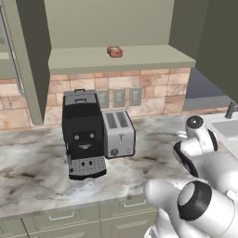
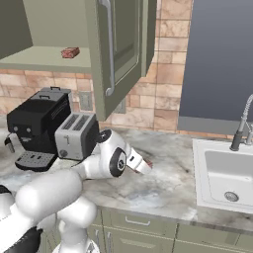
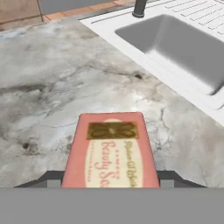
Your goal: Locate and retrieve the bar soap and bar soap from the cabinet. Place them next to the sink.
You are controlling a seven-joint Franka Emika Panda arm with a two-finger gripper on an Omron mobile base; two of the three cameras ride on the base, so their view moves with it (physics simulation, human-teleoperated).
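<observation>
Room: simulated kitchen with a brick backsplash and a marbled grey table (image 1: 42, 172) as the worktop; the sink (image 2: 225, 175) is the landmark for what follows.
Sink: pale recessed basin with a dark faucet (image 2: 240, 132) behind it, set into the table's right end.
Cabinet: olive-green wall cabinet (image 1: 122, 58), up and left of the sink, door (image 2: 116, 54) swung open, its shelf exposed.
Appliances: black coffee machine (image 1: 82, 135) and silver toaster (image 1: 118, 133) side by side on the table, well left of the sink.
Left base view: one bar soap on the shelf (image 1: 114, 51), inside the cabinet, far from the sink; arm low at the right.
Right base view: same shelf soap, plus the arm reaching over the table just left of the sink, a sliver of pink at its tip.
Hand view: second bar soap (image 3: 110, 155), pink face with printed lettering, close over the table beside the sink's rim.
Pincer: pincer (image 3: 109, 178) pinching the second bar soap, one dark finger at each side of it; whether the soap touches the table cannot be told.
</observation>
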